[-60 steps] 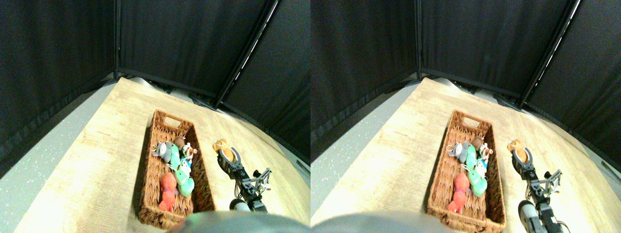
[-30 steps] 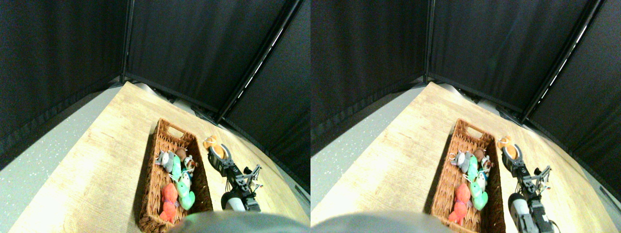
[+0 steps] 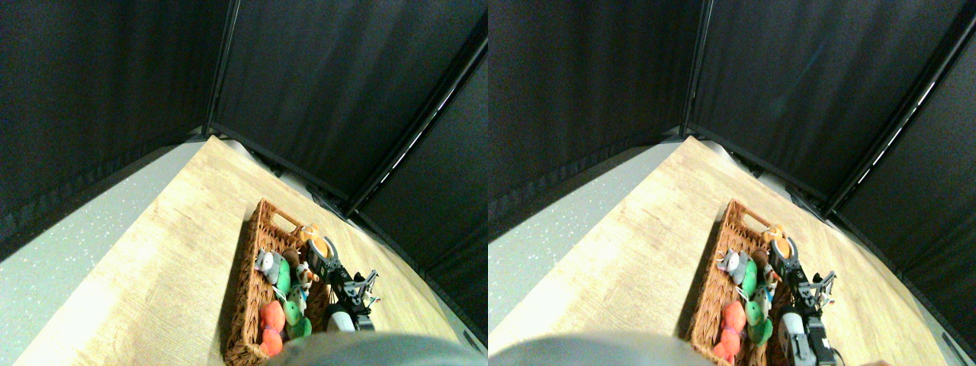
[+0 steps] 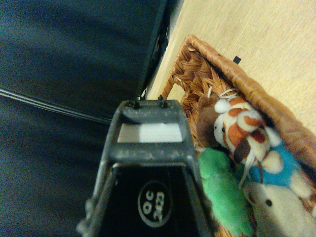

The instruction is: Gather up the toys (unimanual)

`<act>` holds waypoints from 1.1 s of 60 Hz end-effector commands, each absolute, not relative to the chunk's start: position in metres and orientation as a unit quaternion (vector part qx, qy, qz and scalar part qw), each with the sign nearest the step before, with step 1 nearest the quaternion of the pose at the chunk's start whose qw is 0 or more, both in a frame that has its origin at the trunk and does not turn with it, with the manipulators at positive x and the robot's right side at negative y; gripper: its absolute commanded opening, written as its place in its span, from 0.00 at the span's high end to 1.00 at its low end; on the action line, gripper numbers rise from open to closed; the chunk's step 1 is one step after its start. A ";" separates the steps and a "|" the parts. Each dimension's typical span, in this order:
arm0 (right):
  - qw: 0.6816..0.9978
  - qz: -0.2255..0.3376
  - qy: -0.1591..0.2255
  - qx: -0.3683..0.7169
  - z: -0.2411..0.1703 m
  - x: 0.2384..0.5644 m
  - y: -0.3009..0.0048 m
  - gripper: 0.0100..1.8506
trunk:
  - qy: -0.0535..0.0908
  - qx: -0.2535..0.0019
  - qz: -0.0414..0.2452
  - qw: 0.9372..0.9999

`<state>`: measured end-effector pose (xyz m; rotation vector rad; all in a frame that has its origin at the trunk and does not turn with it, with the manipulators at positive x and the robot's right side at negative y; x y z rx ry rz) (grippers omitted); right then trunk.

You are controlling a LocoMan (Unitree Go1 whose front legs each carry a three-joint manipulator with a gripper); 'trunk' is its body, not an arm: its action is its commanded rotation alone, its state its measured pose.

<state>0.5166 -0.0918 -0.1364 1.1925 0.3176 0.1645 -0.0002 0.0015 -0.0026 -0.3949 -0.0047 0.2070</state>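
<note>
Pincer (image 3: 319, 245) clenched on a tan toy (image 3: 312, 235), jaws curving round its sides, held over the far right corner of the basket (image 3: 245, 305). In the wrist view, only the dark jaw frame (image 4: 148, 173) visible; gap between jaws hidden there.

Basket: one, woven brown, lying lengthwise on the wooden surface (image 3: 152, 290), handle slot at its 12 o'clock end.

Toys inside, six countable: one grey (image 3: 266, 264) at about 10 o'clock, one brown (image 3: 291, 259) at about 1 o'clock, one white and orange-striped (image 3: 305, 272) just beside it near the right wall, two mint green (image 3: 283, 279) (image 3: 294, 319) in a line down the middle, one orange-red (image 3: 270, 320) at 7 o'clock. Wrist view adds a cream one in blue (image 4: 276, 197), touching the striped one.

Black curtains (image 3: 114, 76) behind the surface.
</note>
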 end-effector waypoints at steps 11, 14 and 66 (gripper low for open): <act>0.821 0.044 0.145 0.550 -0.130 0.512 -0.097 0.45 | -0.001 -0.187 0.105 0.977; 0.827 0.045 0.141 0.542 -0.130 0.512 -0.098 0.38 | 0.001 -0.184 0.103 0.977; 0.835 -0.096 -0.056 0.540 -0.103 0.475 -0.245 0.53 | 0.032 -0.112 0.018 0.993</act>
